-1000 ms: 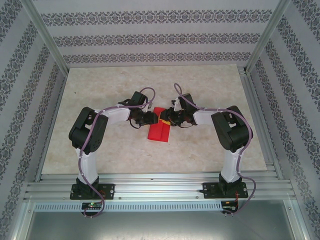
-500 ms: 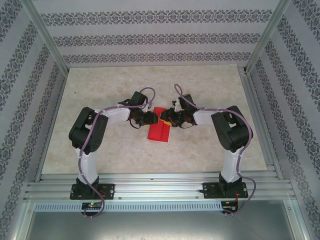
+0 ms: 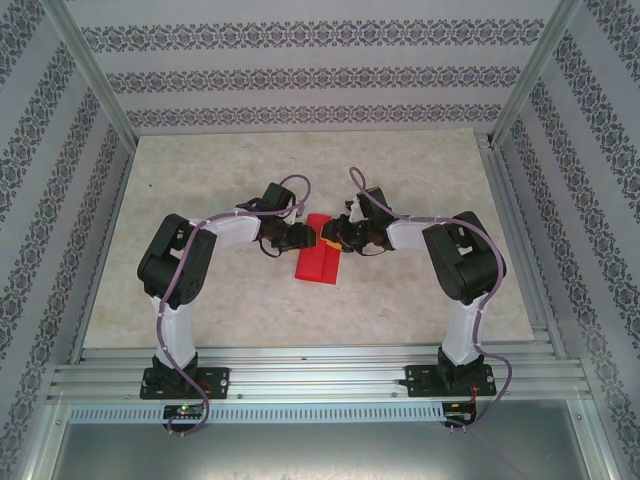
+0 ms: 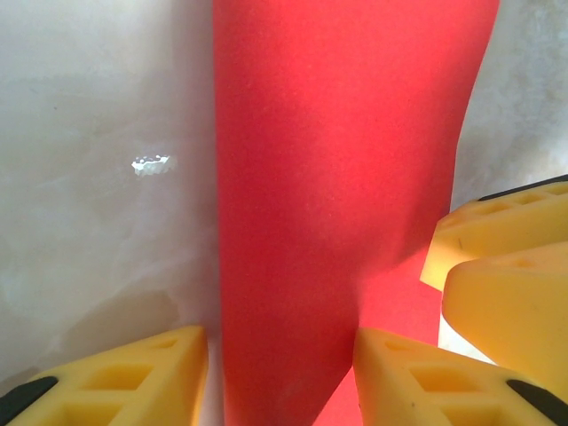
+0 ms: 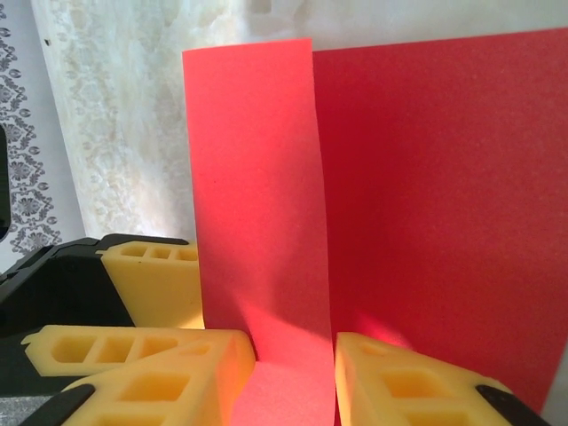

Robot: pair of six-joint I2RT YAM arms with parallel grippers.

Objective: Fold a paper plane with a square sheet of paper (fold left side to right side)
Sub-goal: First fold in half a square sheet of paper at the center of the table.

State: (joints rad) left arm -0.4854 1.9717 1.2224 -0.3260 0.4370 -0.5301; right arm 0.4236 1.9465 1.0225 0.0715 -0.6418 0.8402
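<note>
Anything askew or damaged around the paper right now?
No tear or spill visible. One strip of the paper plane stands up off the flat part, between the right gripper's fingers. In the left wrist view its right edge runs slanted and slightly curved. That looks like mid-fold, not a fault.

From where I stand, the walls (image 3: 300, 75) on the left, right and far sides wear pale wallpaper with grey floral bands. Slanting aluminium posts (image 3: 90, 75) rise at the far corners. The table (image 3: 400, 160) has a glossy cream marbled top, edged at the near side by aluminium rails (image 3: 320, 375) and a dull metal sheet (image 3: 320, 450).
</note>
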